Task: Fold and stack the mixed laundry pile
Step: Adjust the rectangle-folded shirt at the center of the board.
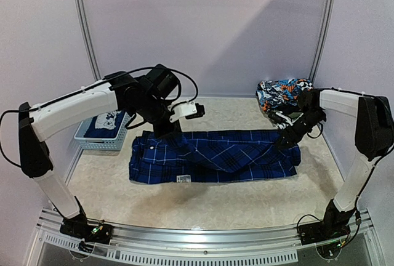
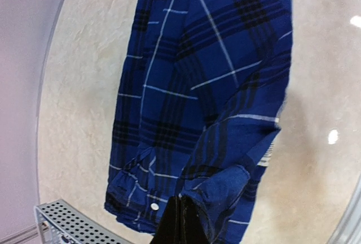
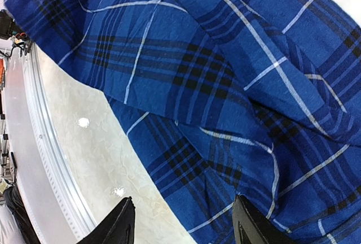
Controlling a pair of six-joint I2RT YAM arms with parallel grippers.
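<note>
1. The blue-and-black plaid shirt [image 1: 215, 155] lies spread lengthwise across the middle of the desk [image 1: 203, 207], with one layer folded over along its far side.
2. The left gripper [image 1: 165, 129] is above the shirt, left of its centre. In the left wrist view its jaws are pressed together, and they seem to be pinching a bunched fold of the cloth there.
3. The right gripper [image 1: 284, 140] sits low over the shirt's right end. Its jaws are spread, and the two fingers [image 3: 121, 224] stand well apart with nothing between them but shirt and desk below.
4. A navy T-shirt [image 1: 108, 121] with a pale print rests in the light-blue basket [image 1: 98, 143] at the desk's left side.
5. A bright patterned garment [image 1: 282, 90] is bunched at the far right corner.
</note>
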